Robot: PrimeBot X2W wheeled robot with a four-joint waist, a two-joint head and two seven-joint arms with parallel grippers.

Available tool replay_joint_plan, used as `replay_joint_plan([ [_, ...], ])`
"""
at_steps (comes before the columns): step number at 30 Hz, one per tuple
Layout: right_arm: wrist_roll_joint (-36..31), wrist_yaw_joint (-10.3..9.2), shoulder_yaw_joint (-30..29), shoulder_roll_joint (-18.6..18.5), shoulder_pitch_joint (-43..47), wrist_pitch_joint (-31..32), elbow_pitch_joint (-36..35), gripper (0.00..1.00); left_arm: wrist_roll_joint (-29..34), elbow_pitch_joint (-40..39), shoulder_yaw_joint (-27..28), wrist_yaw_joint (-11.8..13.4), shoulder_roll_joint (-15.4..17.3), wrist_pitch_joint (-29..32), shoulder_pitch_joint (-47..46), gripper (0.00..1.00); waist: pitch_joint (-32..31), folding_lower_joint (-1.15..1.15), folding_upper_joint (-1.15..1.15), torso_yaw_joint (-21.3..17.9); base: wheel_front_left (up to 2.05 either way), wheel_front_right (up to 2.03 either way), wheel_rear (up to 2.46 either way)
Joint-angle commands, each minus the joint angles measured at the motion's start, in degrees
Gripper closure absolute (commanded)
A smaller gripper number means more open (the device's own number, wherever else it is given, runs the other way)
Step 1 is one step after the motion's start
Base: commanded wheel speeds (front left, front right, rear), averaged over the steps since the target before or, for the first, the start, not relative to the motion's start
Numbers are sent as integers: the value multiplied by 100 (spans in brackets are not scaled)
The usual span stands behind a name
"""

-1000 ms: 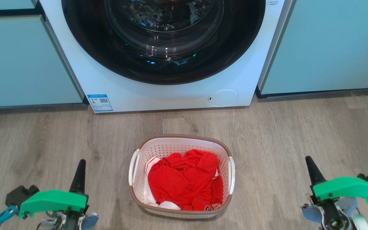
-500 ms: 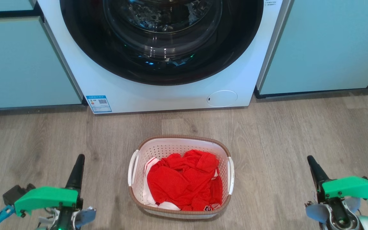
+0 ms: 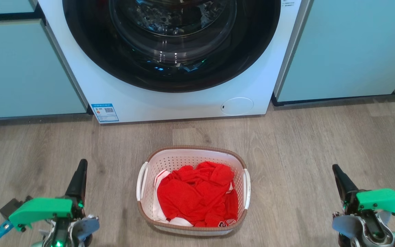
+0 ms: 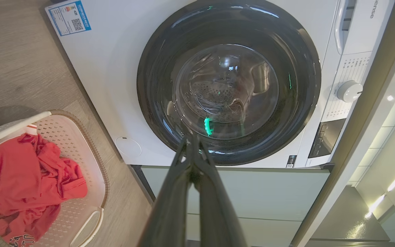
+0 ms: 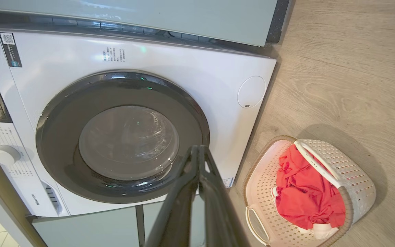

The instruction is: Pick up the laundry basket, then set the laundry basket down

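The washing machine stands behind the laundry basket, which sits on the floor holding red clothes. My left gripper and right gripper hang well apart from the basket on either side, both pinched shut and empty. If I lift one handle before the other, I think the basket could tip and spill.

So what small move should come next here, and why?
Probably bring both arms inward toward the laundry basket, opening on the way. It sits on the floor between the left gripper and the right gripper; both are shut and apart from its side handles.
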Motion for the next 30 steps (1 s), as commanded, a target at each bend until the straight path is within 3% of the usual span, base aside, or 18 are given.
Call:
replay_joint_plan([
  [1,161,32,52,-72,-339,77,-224,100,-154,-171,236,-80,101,70,-373,100,-1,0,0,-2,0,0,0],
  [9,651,34,-41,-68,-363,211,-249,100,-680,-170,323,-138,103,202,-446,100,-11,0,0,-20,0,0,0],
  [30,618,34,-81,-40,-366,243,-246,100,-667,-170,338,-138,93,214,-448,100,-11,0,0,-20,0,0,0],
])
